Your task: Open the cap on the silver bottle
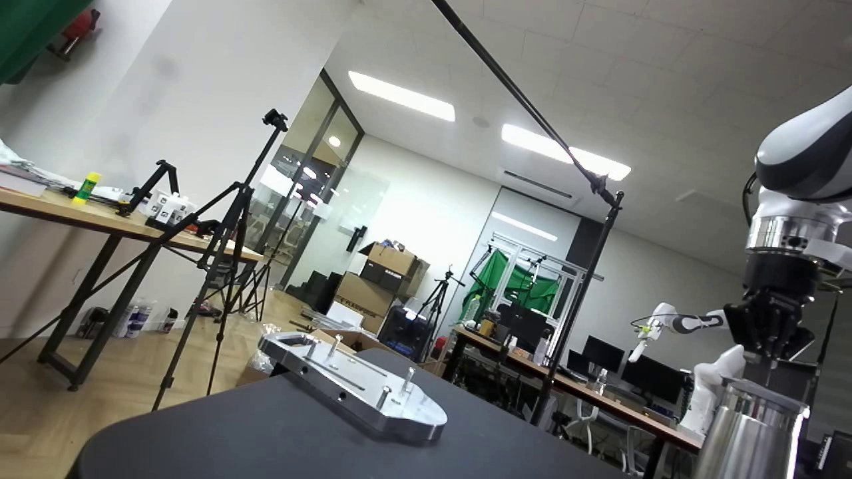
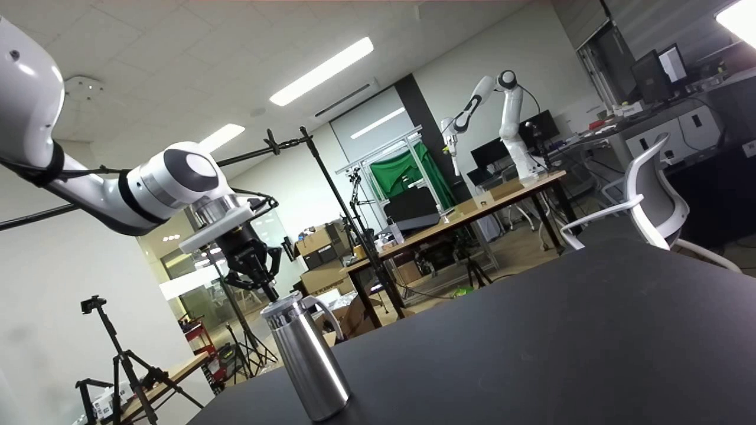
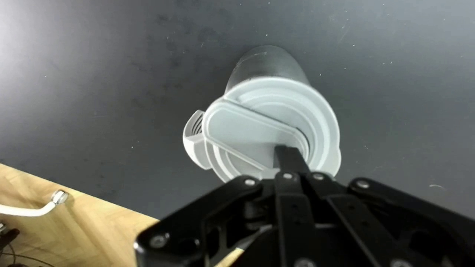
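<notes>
The silver bottle stands upright on the dark table and shows in both exterior views (image 1: 745, 442) (image 2: 310, 360). Its cap (image 2: 283, 304) is on top, round and flat, with a raised tongue-shaped panel across it in the wrist view (image 3: 241, 128). A curved handle (image 2: 326, 313) stands out from the bottle's side. My gripper (image 3: 287, 150) points down over the cap with its fingers together and nothing visible between them. The fingertips are at the rounded end of the panel, opposite the handle. In an exterior view the gripper (image 2: 271, 293) reaches the cap's top; I cannot tell whether it touches.
The dark table (image 2: 502, 354) carries a flat metal plate with upright pegs (image 1: 359, 389). A table edge (image 3: 79, 191) with wooden floor beyond lies near the bottle. A white-armed chair (image 2: 644, 200), tripods and another white arm (image 2: 511, 118) stand beyond the table.
</notes>
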Robot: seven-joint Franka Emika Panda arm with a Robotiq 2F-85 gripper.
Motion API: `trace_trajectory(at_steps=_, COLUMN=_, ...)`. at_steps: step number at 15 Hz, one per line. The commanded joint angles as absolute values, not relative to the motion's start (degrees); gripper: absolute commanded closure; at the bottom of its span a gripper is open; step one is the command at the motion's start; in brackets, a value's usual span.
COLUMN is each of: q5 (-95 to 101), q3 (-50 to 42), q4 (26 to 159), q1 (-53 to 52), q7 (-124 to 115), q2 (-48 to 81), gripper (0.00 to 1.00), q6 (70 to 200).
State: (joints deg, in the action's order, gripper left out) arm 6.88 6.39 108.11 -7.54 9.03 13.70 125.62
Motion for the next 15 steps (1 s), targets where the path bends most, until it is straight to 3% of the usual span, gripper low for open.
trace_trajectory(at_steps=1, q5=8.1, q3=6.6, q4=109.9, q1=-7.9, q7=8.0, q2=11.9, gripper=1.0, q6=127.1)
trace_trajectory(at_steps=15, q5=14.5, q3=6.4, q4=111.2, q1=-8.9, q7=7.5, q2=12.9, gripper=1.0, q6=126.5)
